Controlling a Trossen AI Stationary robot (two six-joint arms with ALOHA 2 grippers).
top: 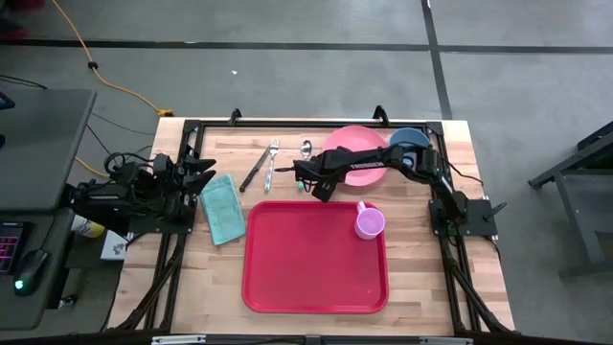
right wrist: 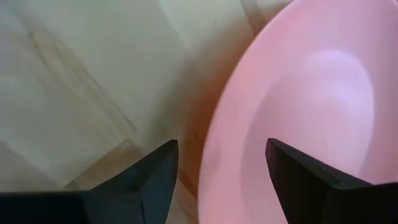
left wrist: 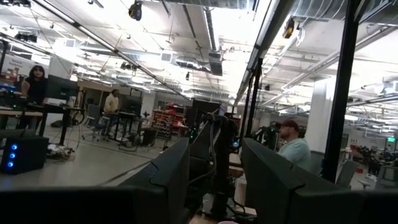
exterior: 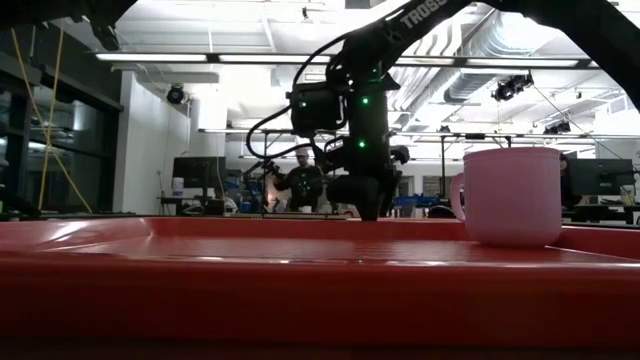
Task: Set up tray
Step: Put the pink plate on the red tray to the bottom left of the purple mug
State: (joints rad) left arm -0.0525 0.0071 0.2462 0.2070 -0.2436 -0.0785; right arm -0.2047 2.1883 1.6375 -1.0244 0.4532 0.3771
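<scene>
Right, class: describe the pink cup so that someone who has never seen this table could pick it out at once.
Start from the large red tray in the middle of the wooden table. In its far right corner stands the pink cup, upright, with its handle toward the table's far side. Unlike the flat round pink plate beyond the tray, it is small, deep and sits inside the rim.

Both arms [top: 369, 161] are looking matte black, with white lettering, green LEDs glowing, and black cables looping around.
</scene>
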